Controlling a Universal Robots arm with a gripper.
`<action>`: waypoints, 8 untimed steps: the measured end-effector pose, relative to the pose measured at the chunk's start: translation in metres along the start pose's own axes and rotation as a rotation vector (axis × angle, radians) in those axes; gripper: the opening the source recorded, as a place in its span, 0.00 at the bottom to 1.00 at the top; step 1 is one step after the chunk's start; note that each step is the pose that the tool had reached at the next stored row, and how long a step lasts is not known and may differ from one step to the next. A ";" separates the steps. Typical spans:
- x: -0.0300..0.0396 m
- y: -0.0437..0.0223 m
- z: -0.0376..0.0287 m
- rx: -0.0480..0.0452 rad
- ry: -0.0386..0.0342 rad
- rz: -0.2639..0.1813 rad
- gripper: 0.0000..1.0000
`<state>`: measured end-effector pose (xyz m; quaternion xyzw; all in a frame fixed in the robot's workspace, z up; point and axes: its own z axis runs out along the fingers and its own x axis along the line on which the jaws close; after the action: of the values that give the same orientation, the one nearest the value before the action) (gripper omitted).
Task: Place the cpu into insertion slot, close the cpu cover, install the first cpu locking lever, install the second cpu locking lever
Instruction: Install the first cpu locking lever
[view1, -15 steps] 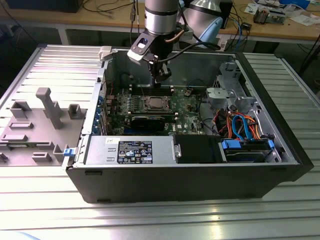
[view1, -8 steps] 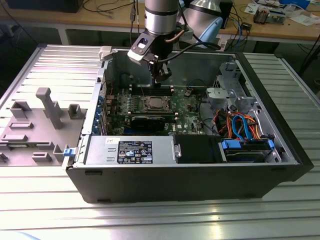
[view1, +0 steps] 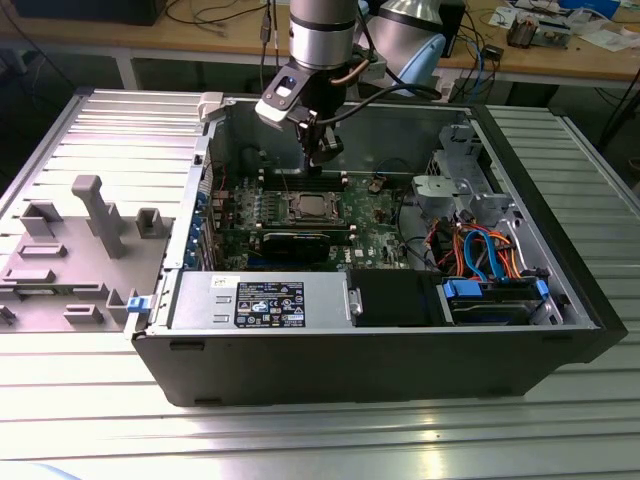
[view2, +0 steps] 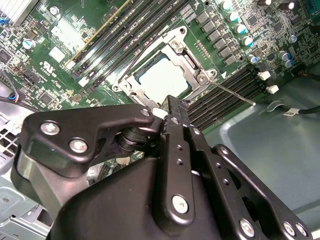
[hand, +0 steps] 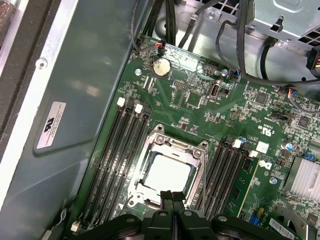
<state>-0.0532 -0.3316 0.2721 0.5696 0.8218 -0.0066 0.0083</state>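
Observation:
The cpu (hand: 167, 174) lies flat in the socket of the green motherboard (hand: 200, 100), its silver top (view2: 162, 80) showing in both wrist views. The cpu cover (hand: 196, 162) lies down around it as a metal frame (view2: 192, 62). One thin locking lever (view2: 235, 92) sticks out sideways past the socket over the memory slots. A second wire lever (view2: 132, 57) curves along the opposite side of the frame. My gripper (view1: 320, 155) hangs just above the socket's edge, fingers (hand: 165, 200) shut together with nothing held. In the exterior view the cpu (view1: 312, 207) sits just below the gripper.
The board lies inside an open black computer case (view1: 380, 350). Memory slots (hand: 115, 160) flank the socket on both sides. A power supply (view1: 265, 300) and drive cage with orange and blue cables (view1: 480, 250) fill the near side. A grey fixture (view1: 90, 215) stands at the exterior view's left.

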 end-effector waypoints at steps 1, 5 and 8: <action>0.0000 0.0000 0.0000 0.0000 -0.0001 -0.001 0.11; 0.0000 0.0000 0.0000 -0.0003 -0.0001 -0.016 0.11; 0.0000 0.0000 0.0000 -0.0003 0.0000 -0.016 0.11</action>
<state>-0.0532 -0.3316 0.2721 0.5632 0.8263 -0.0065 0.0084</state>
